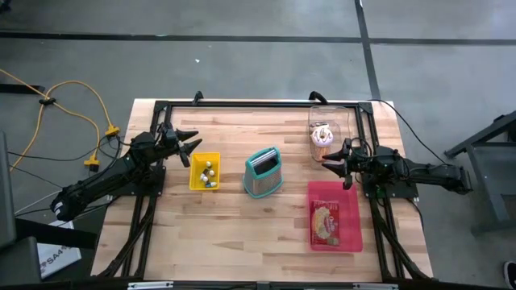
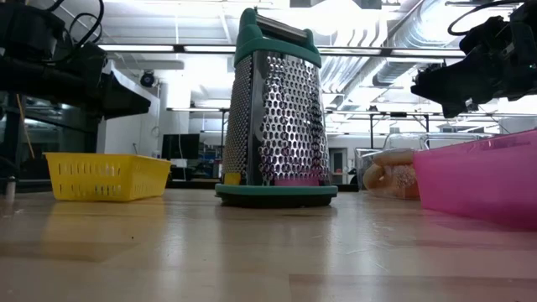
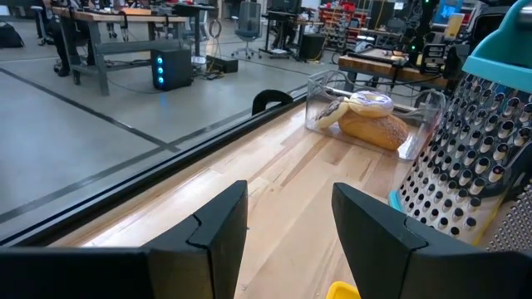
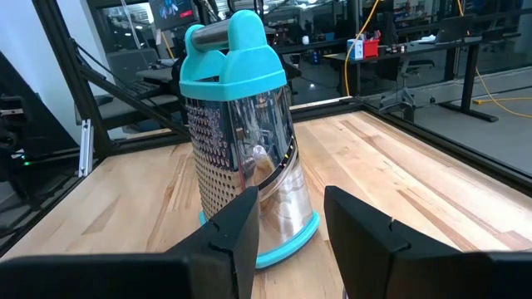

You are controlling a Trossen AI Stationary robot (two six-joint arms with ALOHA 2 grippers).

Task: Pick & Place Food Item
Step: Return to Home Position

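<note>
Arms empty beside the box grater (image 1: 263, 171)
The right gripper (image 1: 330, 159) gaped right of it, the left gripper (image 1: 192, 143) left of it, likely having nothing to hold: bread (image 3: 374, 131) and a donut (image 3: 370, 101) lay in the transparent bin (image 1: 347, 121) beyond its right side.

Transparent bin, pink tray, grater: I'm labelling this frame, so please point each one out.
transparent bin (image 1: 345, 121), high view, a bare corner of its clear floor.
pink tray (image 1: 334, 190), high view, the bare floor at one end.
grater (image 1: 263, 165), high view, its teal top handle.
</note>
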